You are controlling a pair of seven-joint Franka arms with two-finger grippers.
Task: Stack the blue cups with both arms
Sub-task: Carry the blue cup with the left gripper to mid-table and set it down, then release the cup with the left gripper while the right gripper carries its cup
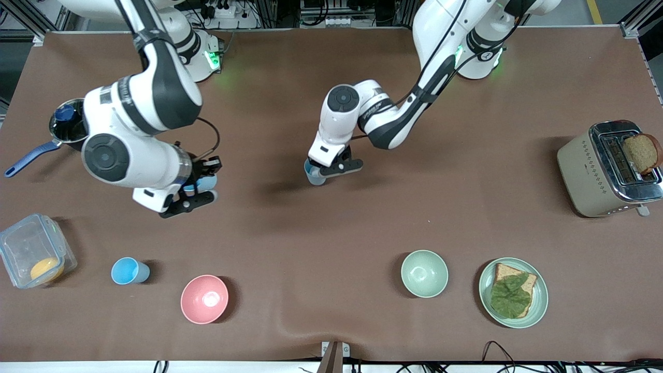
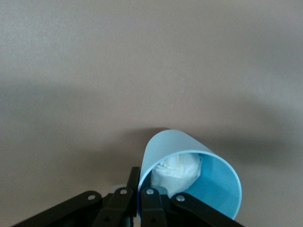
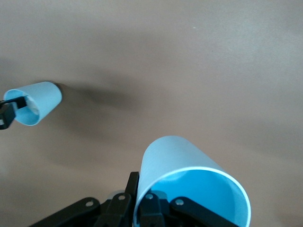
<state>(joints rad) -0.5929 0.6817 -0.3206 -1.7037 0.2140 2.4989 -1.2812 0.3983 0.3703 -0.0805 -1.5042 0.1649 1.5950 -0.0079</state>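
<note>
Blue cups ride pinched by the rim in both grippers, left gripper (image 1: 331,168) mid-frame holding a cup (image 2: 189,175) seemingly stuffed with white tissue, right gripper (image 1: 192,196) carrying its cup (image 3: 189,184) for stacking.

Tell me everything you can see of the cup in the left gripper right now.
The cup is a small light-blue tumbler, plastic by its look, tapered and handleless, brighter blue inside. The left gripper is shut on its rim, one finger inside and one outside. Something white and crumpled sits inside it. In the front view the cup shows mostly hidden under the gripper, mid-table; whether it touches the brown table cannot be told.
</note>
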